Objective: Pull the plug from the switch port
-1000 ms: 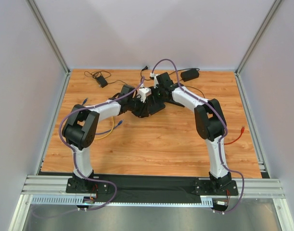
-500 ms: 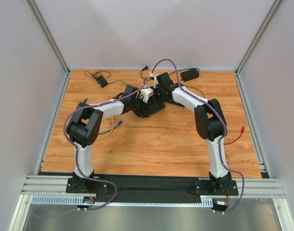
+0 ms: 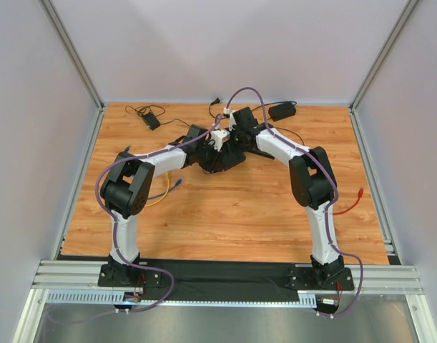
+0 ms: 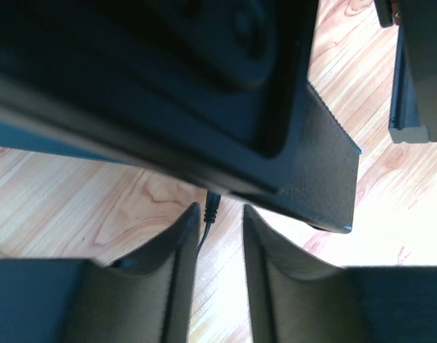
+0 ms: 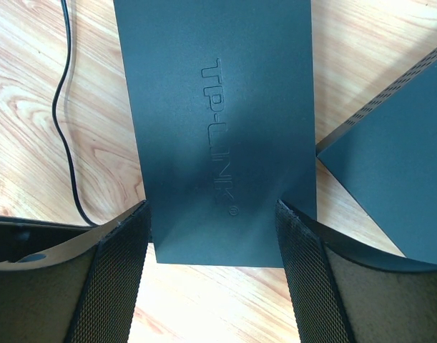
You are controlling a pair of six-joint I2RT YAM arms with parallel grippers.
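The black TP-Link switch [image 5: 218,128] lies flat on the wooden table, mid-table in the top view [image 3: 229,161]. My right gripper [image 5: 212,211] is open over its near end, the right mesh-padded finger over its top face. In the left wrist view my right gripper fills most of the upper part. A small black plug [image 4: 212,206] sits in the switch's lower edge, and its thin cable [image 4: 202,237] runs down along the left finger. My left gripper [image 4: 219,216] is open, its tips just short of the plug, touching nothing.
A second dark box with a perforated edge [image 5: 390,179] lies right beside the switch. A thin black cable [image 5: 64,143] curves over the wood. Two power adapters [image 3: 281,110] [image 3: 152,121] lie at the back. Yellow [image 3: 155,201] and red [image 3: 350,201] cables lie to the sides.
My left arm has reached further in toward the switch. The right arm has not moved.
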